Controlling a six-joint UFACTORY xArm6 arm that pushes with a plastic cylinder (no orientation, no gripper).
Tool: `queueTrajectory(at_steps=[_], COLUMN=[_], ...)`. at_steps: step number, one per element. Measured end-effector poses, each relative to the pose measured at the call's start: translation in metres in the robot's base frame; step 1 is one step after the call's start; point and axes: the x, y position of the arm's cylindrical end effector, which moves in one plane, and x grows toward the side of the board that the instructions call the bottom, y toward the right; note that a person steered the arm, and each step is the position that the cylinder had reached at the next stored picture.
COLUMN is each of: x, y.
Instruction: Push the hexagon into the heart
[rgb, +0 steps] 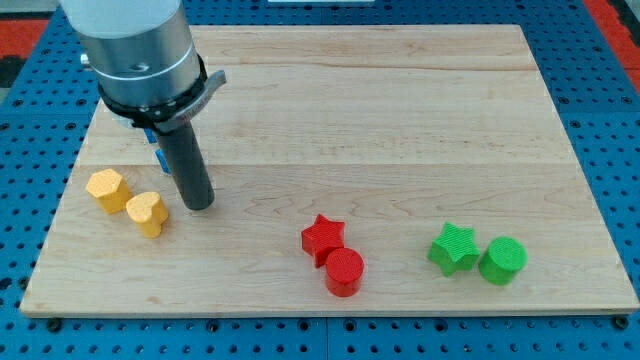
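Observation:
A yellow hexagon (105, 189) lies at the view's left on the wooden board (400, 120). A yellow heart (147, 212) lies just to its lower right, close to it or touching. My tip (199, 203) stands on the board just to the right of the heart and slightly above it, a small gap away. The heart sits between my tip and the hexagon.
A red star (323, 238) and a red cylinder (345, 271) sit together near the bottom middle. A green star (452, 248) and a green cylinder (502, 260) sit together at the bottom right. A blue block (160, 157) is partly hidden behind the rod.

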Motion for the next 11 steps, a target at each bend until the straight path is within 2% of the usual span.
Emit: queueTrajectory(at_steps=[1,2,3,4,5,7,9,10,11], x=[0.013,0.052,0.035,-0.015,-0.042,-0.046,0.021,0.012,-0.007], y=[-0.049,-0.061,-0.032,0.011,-0.023,-0.088,-0.069,-0.046,0.023])
